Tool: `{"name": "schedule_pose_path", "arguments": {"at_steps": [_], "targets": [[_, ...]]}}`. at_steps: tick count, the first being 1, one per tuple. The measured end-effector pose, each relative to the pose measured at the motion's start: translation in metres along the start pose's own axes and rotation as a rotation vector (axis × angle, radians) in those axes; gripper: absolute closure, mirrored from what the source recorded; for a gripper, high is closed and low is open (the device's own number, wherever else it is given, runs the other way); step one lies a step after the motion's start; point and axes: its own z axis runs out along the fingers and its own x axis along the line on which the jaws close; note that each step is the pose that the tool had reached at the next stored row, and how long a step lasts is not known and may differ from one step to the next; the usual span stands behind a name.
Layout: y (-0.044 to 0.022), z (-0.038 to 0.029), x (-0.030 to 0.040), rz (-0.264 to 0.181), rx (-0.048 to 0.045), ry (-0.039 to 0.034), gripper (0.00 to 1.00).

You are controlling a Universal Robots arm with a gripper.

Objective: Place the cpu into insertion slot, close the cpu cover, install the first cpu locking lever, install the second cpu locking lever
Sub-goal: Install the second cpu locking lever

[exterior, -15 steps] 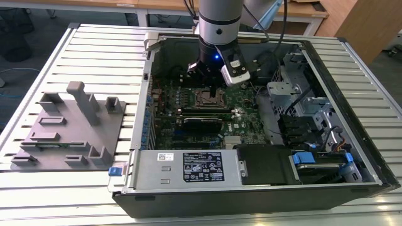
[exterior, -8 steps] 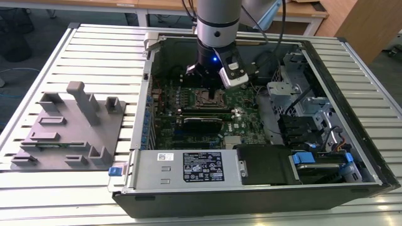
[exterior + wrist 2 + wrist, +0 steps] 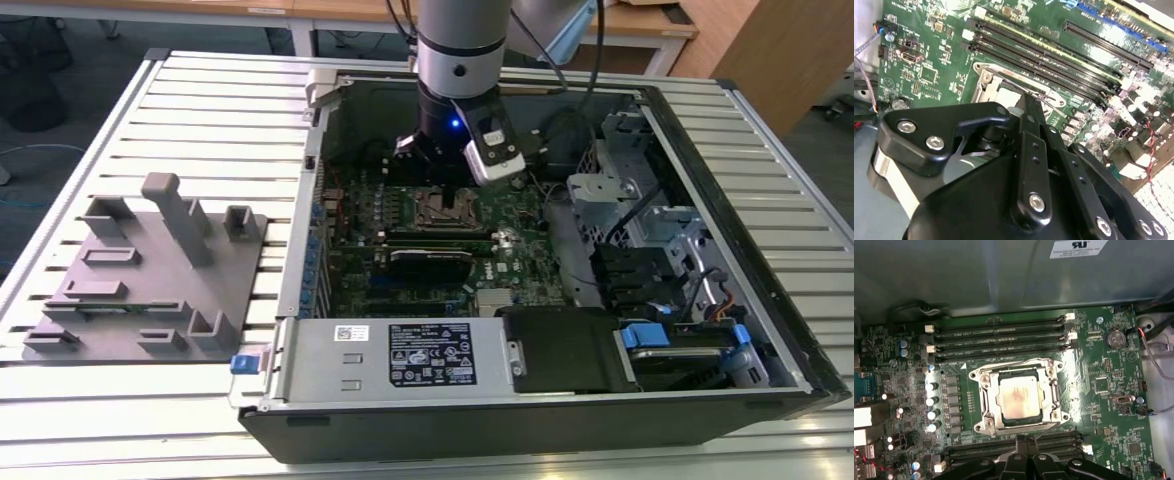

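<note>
The arm [image 3: 461,40] is a grey tube with a blue light; the gripper [image 3: 1026,107] is black, its linkages fastened with silver screws.

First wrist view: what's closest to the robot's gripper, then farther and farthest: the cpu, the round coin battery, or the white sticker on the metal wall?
1. The cpu, in its socket just beyond the gripper.
2. The coin battery, off toward the board's corner.
3. The white sticker, up on the case wall past the memory slots.

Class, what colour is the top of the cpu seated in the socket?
Dull silvery-grey with a faint reddish-brown smudge at its middle; the cpu shows best in the first wrist view.
</note>
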Motion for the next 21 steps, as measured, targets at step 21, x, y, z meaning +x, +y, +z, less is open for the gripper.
{"name": "schedule_pose_path", "arguments": {"at_steps": [21], "targets": [[-0.0085,0.0017,0.0038,0.000,-0.0011,0.0000,0.90]]}}
